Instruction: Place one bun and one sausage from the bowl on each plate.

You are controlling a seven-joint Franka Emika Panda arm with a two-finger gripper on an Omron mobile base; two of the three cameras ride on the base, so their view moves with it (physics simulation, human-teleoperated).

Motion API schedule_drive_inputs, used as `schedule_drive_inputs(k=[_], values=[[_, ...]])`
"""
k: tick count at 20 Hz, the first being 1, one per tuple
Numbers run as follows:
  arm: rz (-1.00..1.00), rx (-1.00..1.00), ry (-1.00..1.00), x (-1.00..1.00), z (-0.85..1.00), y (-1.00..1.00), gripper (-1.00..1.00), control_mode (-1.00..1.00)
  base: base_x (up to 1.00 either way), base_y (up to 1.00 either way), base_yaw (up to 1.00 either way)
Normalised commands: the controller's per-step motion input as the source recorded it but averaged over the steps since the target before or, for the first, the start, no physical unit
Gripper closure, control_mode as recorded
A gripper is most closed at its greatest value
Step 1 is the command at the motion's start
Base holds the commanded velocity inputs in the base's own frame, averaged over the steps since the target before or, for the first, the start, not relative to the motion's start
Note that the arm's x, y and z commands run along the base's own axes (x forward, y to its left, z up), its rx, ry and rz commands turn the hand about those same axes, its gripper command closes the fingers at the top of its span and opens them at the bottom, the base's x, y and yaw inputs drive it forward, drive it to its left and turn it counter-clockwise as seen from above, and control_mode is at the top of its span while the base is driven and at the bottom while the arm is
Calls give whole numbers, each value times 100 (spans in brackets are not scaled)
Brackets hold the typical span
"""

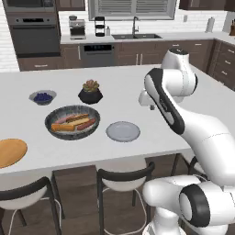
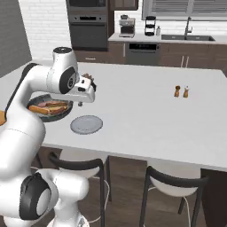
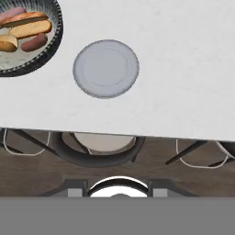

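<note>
The wide dark bowl (image 1: 49, 120) sits on the white island and holds buns (image 1: 77, 122) and sausages (image 1: 87, 125) lying side by side. In the hand view the bowl (image 3: 57, 38) is at the top left, with a bun (image 3: 30, 28) and a sausage (image 3: 33, 42) inside. The pale grey plate (image 1: 123, 131) lies bare just right of the bowl, and shows again in two views (image 2: 86, 124) (image 3: 106, 68). The orange-tan plate (image 1: 10, 151) lies bare at the far left, near the front edge. My gripper (image 2: 80, 103) (image 1: 148, 104) hangs open and holding nothing, above the counter to the right of both.
A small bowl of blueberries (image 1: 42, 97) and a black pot with a succulent (image 1: 90, 93) stand behind the wide bowl. Two shakers (image 2: 181, 91) stand far to the right. Dark-framed stools (image 1: 124, 181) (image 3: 97, 148) are tucked under the island's front edge.
</note>
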Motion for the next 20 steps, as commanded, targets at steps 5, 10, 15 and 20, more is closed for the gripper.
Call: schedule_drive_inputs(k=[5, 10, 15, 20], values=[[0, 0, -1, -15, 0, 0, -100, 100, -22, 30, 0], [0, 0, 0, 0, 0, 0, -100, 100, 9, 100, -2], [0, 0, 0, 0, 0, 0, -100, 100, 37, 97, -8], [0, 0, 0, 0, 0, 0, -100, 100, 64, 70, -9]])
